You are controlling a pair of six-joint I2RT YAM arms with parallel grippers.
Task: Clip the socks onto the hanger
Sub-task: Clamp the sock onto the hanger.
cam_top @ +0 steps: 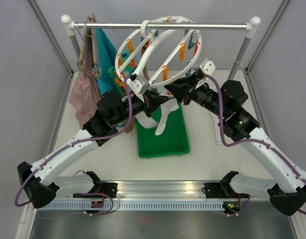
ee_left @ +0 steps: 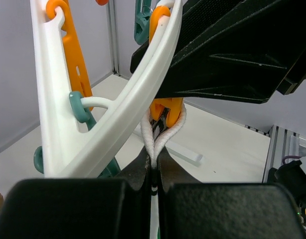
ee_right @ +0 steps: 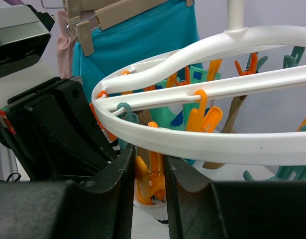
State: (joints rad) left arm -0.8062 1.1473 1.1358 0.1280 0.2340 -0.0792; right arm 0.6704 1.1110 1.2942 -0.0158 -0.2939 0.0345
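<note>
The round white hanger [ee_right: 217,144] hangs from a metal rail [cam_top: 217,26] at the back of the table, tilted, with orange and teal pegs along its ring and spokes. The left gripper [ee_left: 153,167] has its fingers pressed together on the edge of a white sock [ee_left: 149,139], holding that edge up against the mouth of an orange peg [ee_right: 153,169] under the near side of the ring. The right gripper [ee_right: 149,157] comes in from the other side, with its fingers closed on the upper part of that same peg, pinching it. The rest of the white sock dangles down over a green tray [cam_top: 165,144] that sits on the table below the hanger. The near half of the tray shows bare green floor. Its far end is hidden by the grippers and the sock, so what lies there cannot be told. A mint-teal patterned sock [ee_right: 196,75] and a brown sock [ee_right: 237,107] hang from pegs on the far side of the ring.
</note>
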